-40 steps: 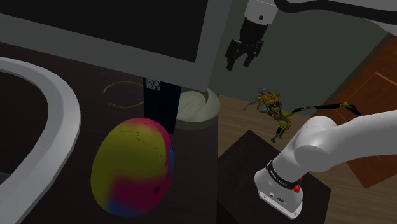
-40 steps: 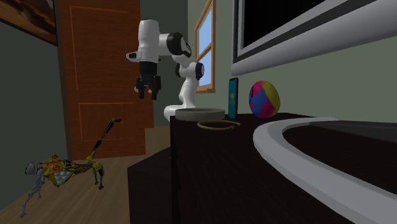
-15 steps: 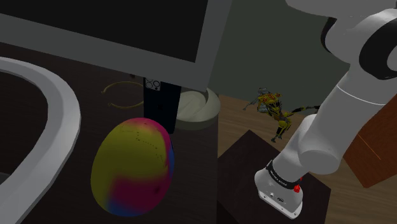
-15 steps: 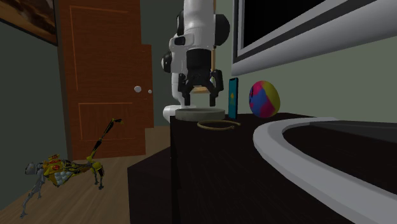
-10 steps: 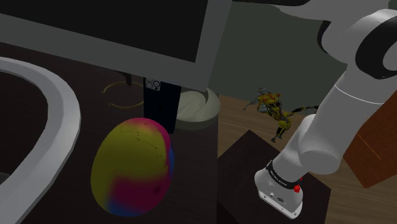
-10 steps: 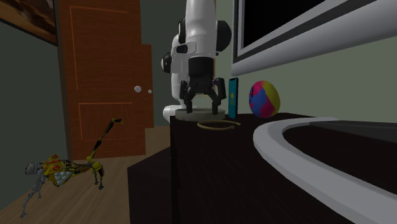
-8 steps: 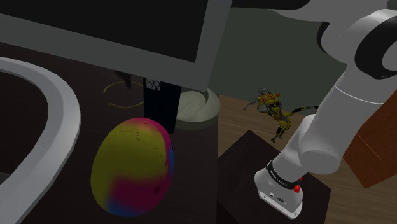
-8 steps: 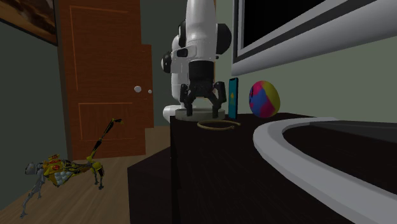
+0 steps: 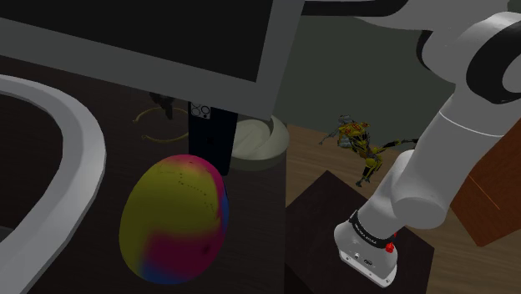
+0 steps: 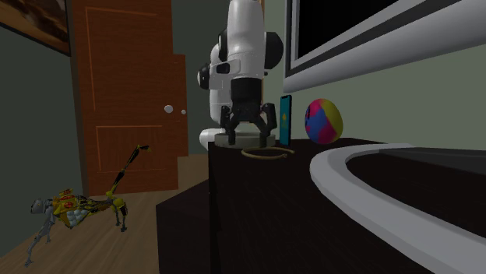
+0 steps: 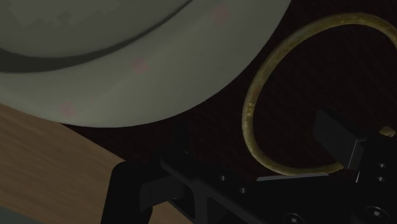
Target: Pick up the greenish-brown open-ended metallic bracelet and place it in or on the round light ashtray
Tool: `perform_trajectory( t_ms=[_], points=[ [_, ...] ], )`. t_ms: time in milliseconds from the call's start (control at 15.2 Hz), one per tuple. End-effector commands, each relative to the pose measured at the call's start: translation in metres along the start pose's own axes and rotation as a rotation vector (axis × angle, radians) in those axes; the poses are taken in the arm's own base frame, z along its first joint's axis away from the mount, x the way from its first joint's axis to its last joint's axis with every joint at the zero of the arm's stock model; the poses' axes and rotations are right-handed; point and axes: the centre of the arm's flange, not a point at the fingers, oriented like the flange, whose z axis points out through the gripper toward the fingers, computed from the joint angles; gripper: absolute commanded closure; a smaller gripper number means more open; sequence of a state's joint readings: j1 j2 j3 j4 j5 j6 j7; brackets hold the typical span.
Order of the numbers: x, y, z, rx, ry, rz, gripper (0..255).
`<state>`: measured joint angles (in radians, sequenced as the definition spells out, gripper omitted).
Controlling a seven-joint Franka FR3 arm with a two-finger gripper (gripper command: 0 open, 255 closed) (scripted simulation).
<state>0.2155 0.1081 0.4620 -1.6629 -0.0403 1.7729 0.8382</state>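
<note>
The greenish-brown open-ended bracelet (image 10: 265,153) lies flat on the dark dresser top (image 10: 234,202), just beside the round light ashtray (image 9: 255,140). My gripper (image 10: 249,138) hangs low over that spot, open, fingers spread wide. In the wrist view the bracelet (image 11: 256,108) sits right under the gripper (image 11: 261,145), its near arc running between the two fingers without touching them, and the ashtray (image 11: 127,63) lies just beyond. In the shoulder view the fingertips (image 9: 164,106) peek out under the screen's edge, directly above the bracelet (image 9: 154,127).
A multicoloured egg (image 9: 175,219) and an upright dark phone (image 9: 209,134) stand near the ashtray. A large screen (image 9: 167,33) overhangs the dresser. A grey curved rim (image 9: 79,167) lies at the shoulder view's left. A yellow toy robot dog (image 10: 78,206) stands on the floor by a wooden door (image 10: 128,93).
The gripper swung in from beyond the dresser's edge to above the ashtray and bracelet, then sank steadily toward the bracelet. It stayed open. Bracelet and ashtray have not moved.
</note>
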Motion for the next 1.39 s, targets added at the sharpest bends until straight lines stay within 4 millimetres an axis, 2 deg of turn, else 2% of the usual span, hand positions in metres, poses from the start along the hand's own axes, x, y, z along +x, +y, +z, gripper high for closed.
perform_trajectory(
  t_ms=[0,594,1320],
  points=[
    [0.0,0.0,0.0,0.0,0.0,0.0,255],
    [0.0,0.0,0.0,0.0,0.0,0.0,255],
    [0.0,-0.001,-0.058,0.0,0.0,0.0,255]
  ],
)
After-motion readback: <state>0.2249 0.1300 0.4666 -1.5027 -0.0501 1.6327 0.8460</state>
